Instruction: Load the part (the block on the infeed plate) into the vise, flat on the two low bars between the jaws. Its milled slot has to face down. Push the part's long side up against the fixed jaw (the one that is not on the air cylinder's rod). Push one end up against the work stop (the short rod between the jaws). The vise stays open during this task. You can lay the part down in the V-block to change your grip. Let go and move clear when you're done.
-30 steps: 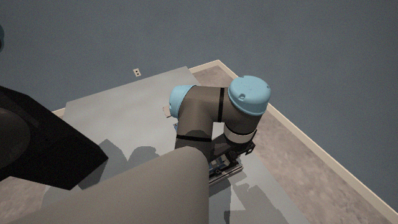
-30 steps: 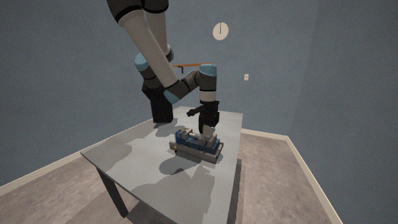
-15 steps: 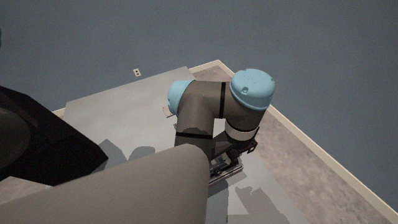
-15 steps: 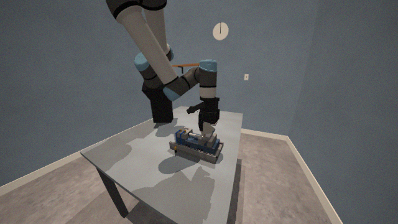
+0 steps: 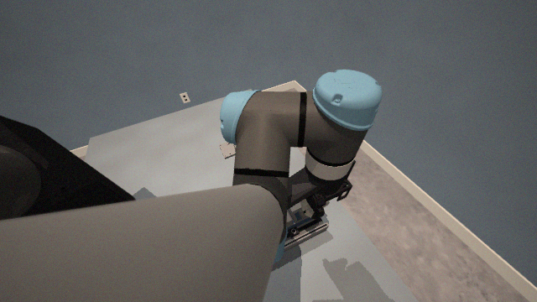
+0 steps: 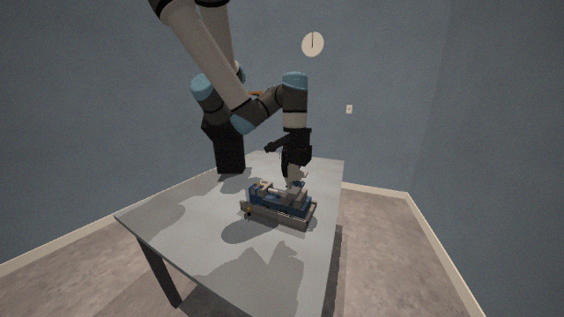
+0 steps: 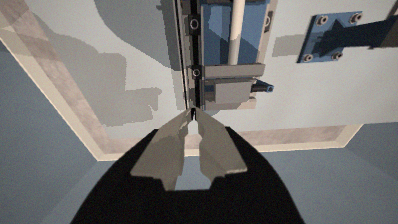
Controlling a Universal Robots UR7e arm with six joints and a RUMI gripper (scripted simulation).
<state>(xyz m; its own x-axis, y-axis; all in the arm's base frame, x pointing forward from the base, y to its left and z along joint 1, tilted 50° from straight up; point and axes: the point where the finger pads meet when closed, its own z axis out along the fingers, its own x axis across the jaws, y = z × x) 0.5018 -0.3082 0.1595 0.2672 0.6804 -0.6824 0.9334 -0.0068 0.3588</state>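
Grey rectangular metal part lying in the blue vise, just beyond the clenched, empty tan two-finger gripper

Grey table on dark legs, over mottled grey-brown floor with pale baseboard. Blue walls; round white clock and small white outlet plate mounted there.
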